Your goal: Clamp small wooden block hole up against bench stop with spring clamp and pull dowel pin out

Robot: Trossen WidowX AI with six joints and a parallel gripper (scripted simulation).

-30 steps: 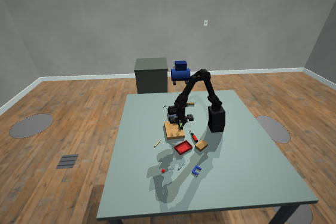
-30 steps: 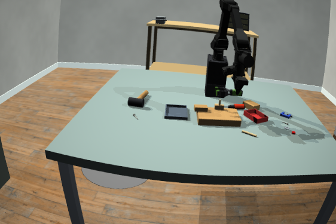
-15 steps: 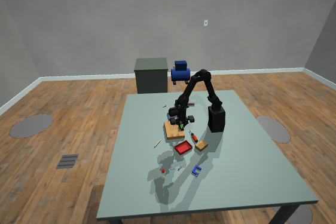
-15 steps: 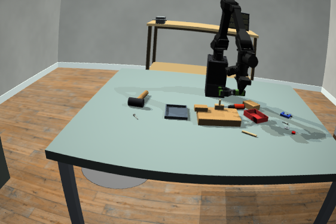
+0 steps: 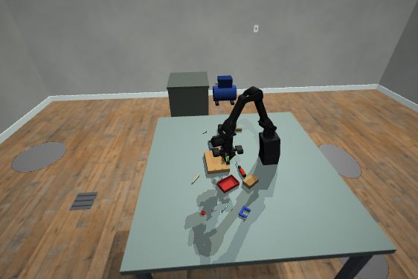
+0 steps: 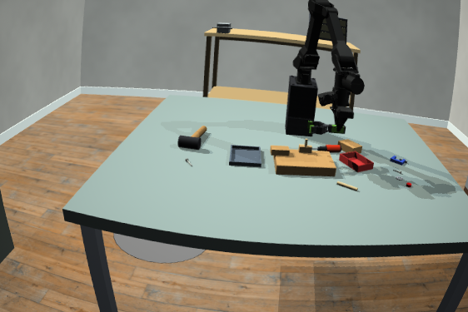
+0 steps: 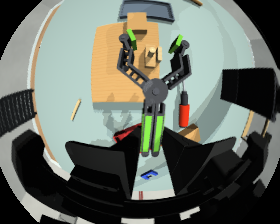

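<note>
My gripper (image 6: 341,128) (image 7: 150,129) is shut on the green-padded handles of the black spring clamp (image 6: 320,127) (image 7: 155,91) and holds it above the table. The clamp's jaws are spread; in the wrist view they appear on either side of the small block. The small wooden block (image 6: 306,149) (image 7: 150,62) sits on the wooden board (image 5: 213,168) (image 6: 306,168) (image 7: 111,65), with its dowel pin (image 6: 306,143) (image 7: 151,52) standing upright in it. A thin wooden piece (image 7: 160,54) beside it looks like the bench stop. Whether they touch is unclear. The clamp is higher than the pin.
A larger wooden block (image 6: 280,151) (image 7: 137,22) stands at the board's far end, near a dark tray (image 6: 246,156). A screwdriver (image 5: 242,171) (image 7: 184,114), red tray (image 5: 227,184), wood block (image 5: 251,181), loose stick (image 5: 195,178) and blue clamp (image 5: 242,210) lie around. A mallet (image 6: 189,141) lies farther off.
</note>
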